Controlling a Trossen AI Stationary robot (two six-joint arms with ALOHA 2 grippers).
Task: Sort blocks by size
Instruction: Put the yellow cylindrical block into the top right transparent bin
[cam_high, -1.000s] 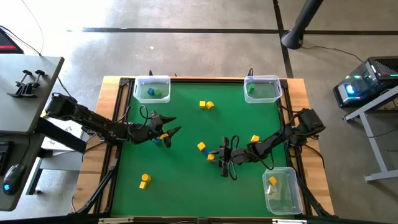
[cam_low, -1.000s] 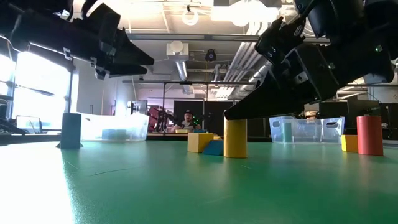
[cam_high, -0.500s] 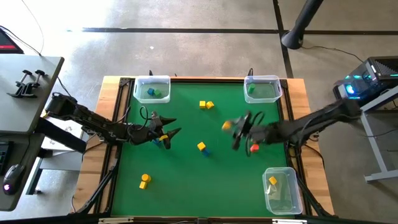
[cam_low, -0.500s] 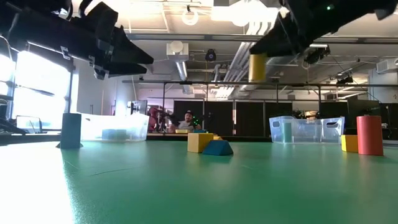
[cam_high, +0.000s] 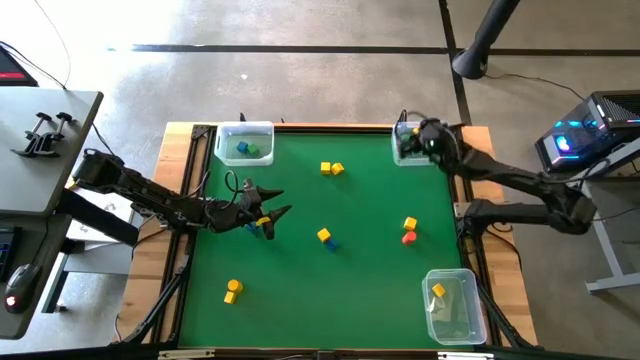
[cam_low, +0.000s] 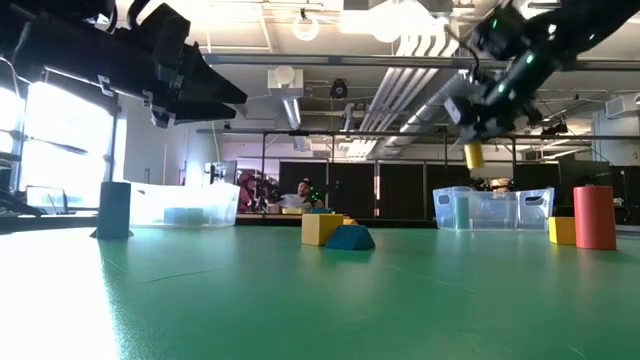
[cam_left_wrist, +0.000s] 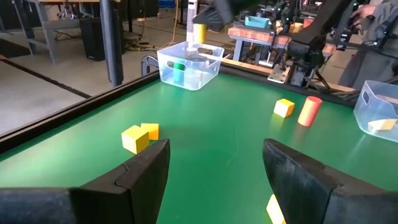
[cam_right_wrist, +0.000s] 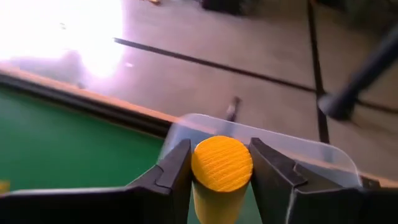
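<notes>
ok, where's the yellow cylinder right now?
The right gripper holds the yellow cylinder in the air over the clear bin at the table's far right corner in the high view.

Green table (cam_high: 300, 300), wooden rim, seen from above.

- Clear bin (cam_high: 245, 143) at 11 o'clock: blue and green blocks inside.
- Clear bin (cam_high: 412, 146) at 1 o'clock: green block inside; right gripper (cam_high: 426, 138) over it.
- Clear bin (cam_high: 452, 305) at 5 o'clock: one yellow block (cam_high: 438, 290).
- Yellow pair (cam_high: 332, 169) at 12 o'clock.
- Yellow block touching a blue one (cam_high: 326, 238), centre.
- Yellow block (cam_high: 410, 223) just above a red cylinder (cam_high: 408, 238), at 3 o'clock.
- Two yellow blocks (cam_high: 232, 291) at 7 o'clock.
- Left gripper (cam_high: 272, 216) at 9 o'clock, fingers spread over a blue block.
</notes>
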